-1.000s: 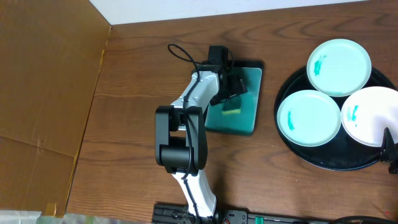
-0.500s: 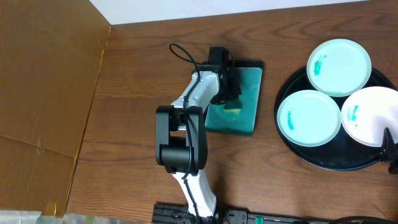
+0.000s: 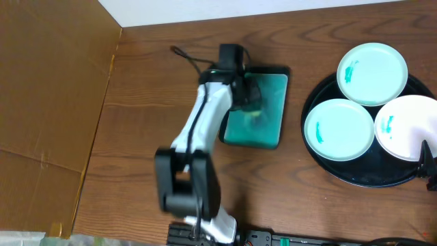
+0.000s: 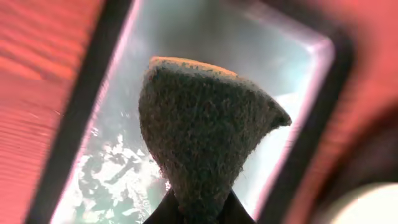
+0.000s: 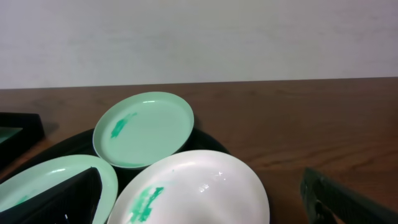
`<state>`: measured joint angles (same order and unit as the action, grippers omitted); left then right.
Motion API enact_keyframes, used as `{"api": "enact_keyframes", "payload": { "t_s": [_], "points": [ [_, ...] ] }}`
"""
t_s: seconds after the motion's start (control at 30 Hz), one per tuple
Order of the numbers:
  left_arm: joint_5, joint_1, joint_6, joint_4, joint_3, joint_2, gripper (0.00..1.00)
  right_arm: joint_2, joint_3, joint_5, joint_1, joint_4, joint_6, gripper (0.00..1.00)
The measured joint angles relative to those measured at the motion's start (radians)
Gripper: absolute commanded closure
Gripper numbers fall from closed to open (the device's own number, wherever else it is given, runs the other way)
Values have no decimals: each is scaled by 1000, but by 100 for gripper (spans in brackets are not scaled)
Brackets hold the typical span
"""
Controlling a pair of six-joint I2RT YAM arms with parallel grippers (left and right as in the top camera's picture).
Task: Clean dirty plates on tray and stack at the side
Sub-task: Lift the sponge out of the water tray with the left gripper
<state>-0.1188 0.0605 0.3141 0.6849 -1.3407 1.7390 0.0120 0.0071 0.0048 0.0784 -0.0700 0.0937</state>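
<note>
Three dirty plates lie on the black tray (image 3: 362, 179) at the right: one at the back (image 3: 372, 74), one at the left (image 3: 339, 130), one at the right (image 3: 410, 128), each with a teal smear. My left gripper (image 3: 247, 96) is over the teal dish (image 3: 270, 130), shut on a sponge (image 4: 205, 130) whose dark scouring face is toward the camera. The jaws (image 4: 200, 214) pinch its lower end, just above the dish's wet floor (image 4: 124, 174). My right gripper (image 5: 205, 208) stands open at the tray's near right edge, with the white plate (image 5: 193, 193) between its fingers (image 5: 62, 199) but untouched.
A cardboard sheet (image 3: 48, 116) covers the table's left side. The wall edge (image 3: 273, 10) runs along the back. Bare wooden table (image 3: 293, 198) lies between dish and tray. In the right wrist view the back plate (image 5: 144, 129) and the left plate (image 5: 37, 180) overlap on the tray (image 5: 202, 142).
The left gripper has closed on the sponge in the dish, and the left arm has shifted left and stretched out. The right arm and the plates have not moved.
</note>
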Motion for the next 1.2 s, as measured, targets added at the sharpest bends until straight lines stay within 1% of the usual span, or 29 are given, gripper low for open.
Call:
{"api": "enact_keyframes", "payload": {
  "t_s": [0.1,0.23,0.4,0.5,0.6,0.7,0.9,0.97,1.1,1.2],
  "points": [
    [-13,0,0,14,-19,-105,93,0,0,0,0,0,0,1],
    [-14,0,0,27,-25,-138,93,0,0,0,0,0,0,1],
    [-17,0,0,-59,58,-50,93,0,0,0,0,0,0,1],
    [-18,0,0,-52,93,42,93,0,0,0,0,0,0,1],
    [-18,0,0,-7,92,60,93,0,0,0,0,0,0,1],
    [-18,0,0,30,53,1,93,0,0,0,0,0,0,1],
    [-18,0,3,21,-16,-216,93,0,0,0,0,0,0,1],
    [-17,0,3,19,-19,-248,93,0,0,0,0,0,0,1],
    [-3,0,8,-9,16,-211,93,0,0,0,0,0,0,1],
    [26,1,34,-67,90,-122,93,0,0,0,0,0,0,1]
  ]
}}
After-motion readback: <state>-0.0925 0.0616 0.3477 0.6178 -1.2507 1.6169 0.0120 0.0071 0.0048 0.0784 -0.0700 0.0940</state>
